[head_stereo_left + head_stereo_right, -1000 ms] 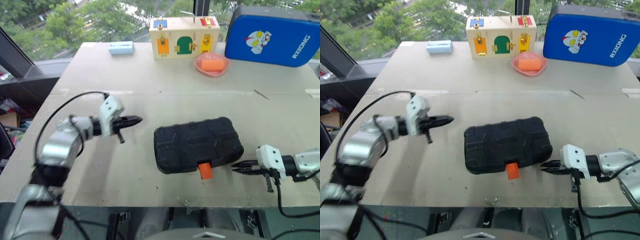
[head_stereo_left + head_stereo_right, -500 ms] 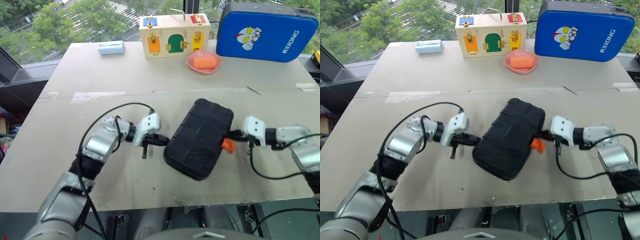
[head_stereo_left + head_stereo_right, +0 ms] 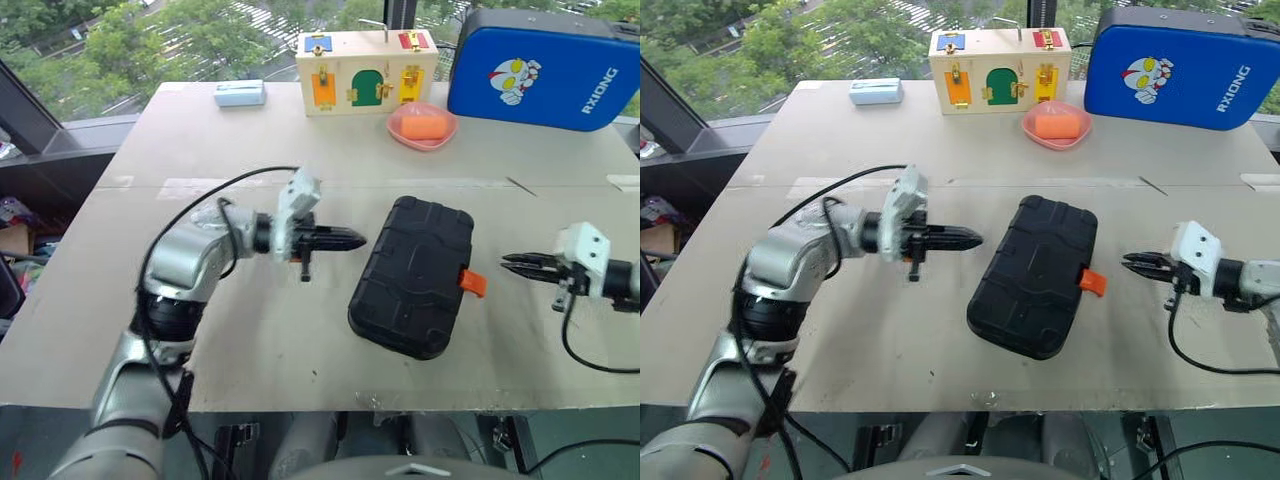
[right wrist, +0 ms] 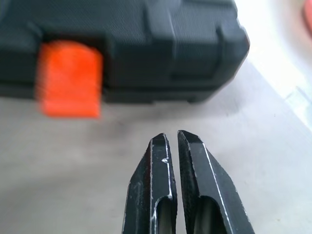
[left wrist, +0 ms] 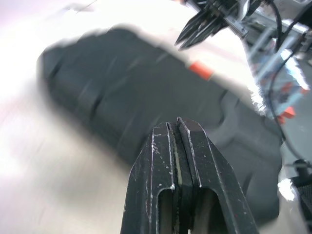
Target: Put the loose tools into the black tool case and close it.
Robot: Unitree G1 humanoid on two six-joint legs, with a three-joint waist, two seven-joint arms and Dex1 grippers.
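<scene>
Closed black tool case mid-table, bare board around, pressed-together left hand and slightly open right hand flanking

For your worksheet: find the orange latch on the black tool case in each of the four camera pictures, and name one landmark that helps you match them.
Left eye view: orange latch, on the case's right edge, right of centre.
Right eye view: right of centre again.
Left wrist view: small, upper middle, on the case's far edge.
Right wrist view: large, at the left, upper half.
Shared landmark: the black tool case itself.

Closed black tool case, angled on table, orange latch rightward.
</scene>
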